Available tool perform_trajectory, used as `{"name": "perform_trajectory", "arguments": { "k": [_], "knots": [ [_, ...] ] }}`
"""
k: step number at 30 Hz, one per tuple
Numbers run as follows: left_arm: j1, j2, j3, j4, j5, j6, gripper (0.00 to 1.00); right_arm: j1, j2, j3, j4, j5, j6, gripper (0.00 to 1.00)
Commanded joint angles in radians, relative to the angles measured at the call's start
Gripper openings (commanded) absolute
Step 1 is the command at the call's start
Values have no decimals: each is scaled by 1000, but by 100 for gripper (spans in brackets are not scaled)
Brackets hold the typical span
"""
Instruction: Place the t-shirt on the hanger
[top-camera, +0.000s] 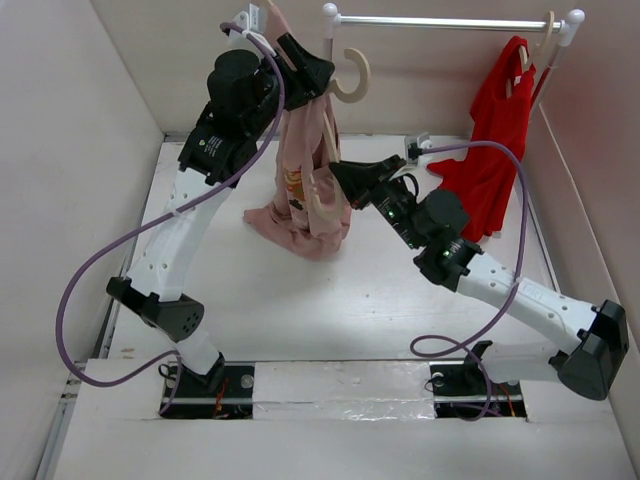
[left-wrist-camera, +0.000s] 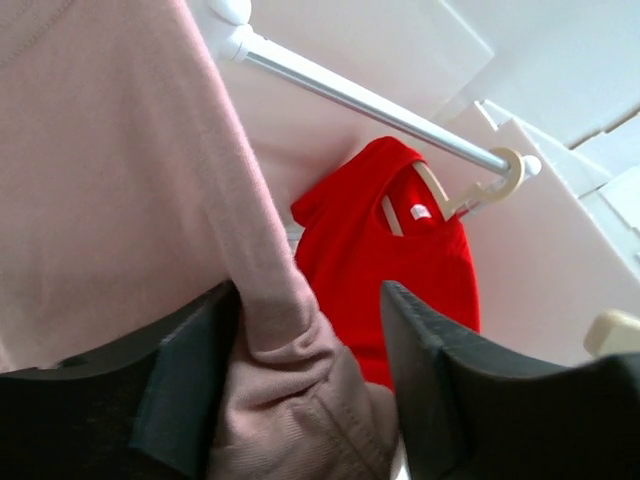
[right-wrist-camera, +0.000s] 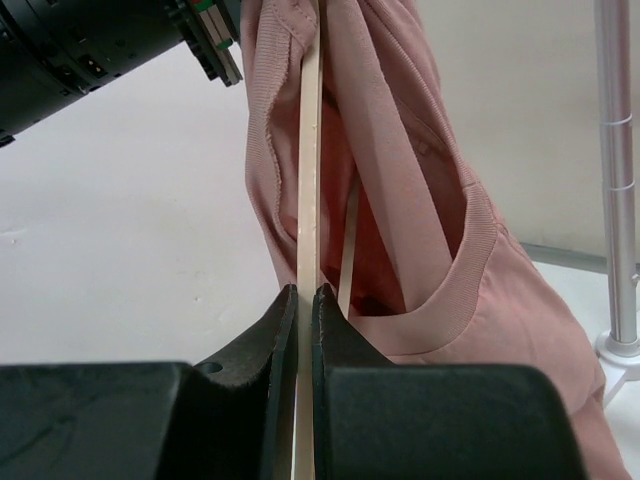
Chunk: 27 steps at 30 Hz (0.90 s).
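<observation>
Over white table (top-camera: 300, 300), right gripper (right-wrist-camera: 305, 297) pinches hanger (right-wrist-camera: 310, 150) inside t-shirt (right-wrist-camera: 400, 160).

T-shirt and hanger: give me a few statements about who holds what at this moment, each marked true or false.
1. The right gripper is clamped on a thin arm of the hanger. True.
2. The left gripper is empty. False: pink cloth of the t-shirt is bunched between its fingers.
3. The red garment hangs from the rail. True.
4. The hanger's hook sits on the rail. False: it is free in the air beside the left gripper, below the rail.
</observation>
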Motion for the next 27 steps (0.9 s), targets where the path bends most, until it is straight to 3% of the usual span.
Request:
{"name": "perform_trajectory", "arguments": {
  "k": [1,4,5,9,14,18,20,22,23,24,25,27],
  "knots": [
    [-3,-19,-16,107,18,-25,52,5,-9,83,102,-38,-30,0],
    [-3,-33,-36,132,17,-23,18,5,0,102,79,-38,-27,0],
    [-3,-41,-36,132,15,-23,0,5,0,102,74,-39,-20,0],
    [-3,-65,-47,129,-5,-23,0,-30,-4,76,36,-56,42,2],
    [6,-101,-68,137,17,-60,0,-71,-43,37,-18,-115,86,52],
    [6,-118,-70,144,17,-68,0,-131,-76,8,-81,-196,108,69],
    [6,-125,-70,137,47,-69,0,-174,-86,-6,-108,-213,109,70],
    [6,-134,-77,135,52,-72,0,-205,-100,-22,-125,-242,118,67],
    [6,-145,-82,138,50,-74,0,-231,-98,-44,-127,-262,120,53],
    [6,-150,-88,141,52,-77,0,-243,-97,-49,-141,-301,120,15],
    [6,-153,-102,147,53,-80,0,-243,-78,-47,-165,-320,120,2],
    [16,-159,-113,158,59,-91,0,-254,-63,-44,-217,-375,105,0]
  ]
}}
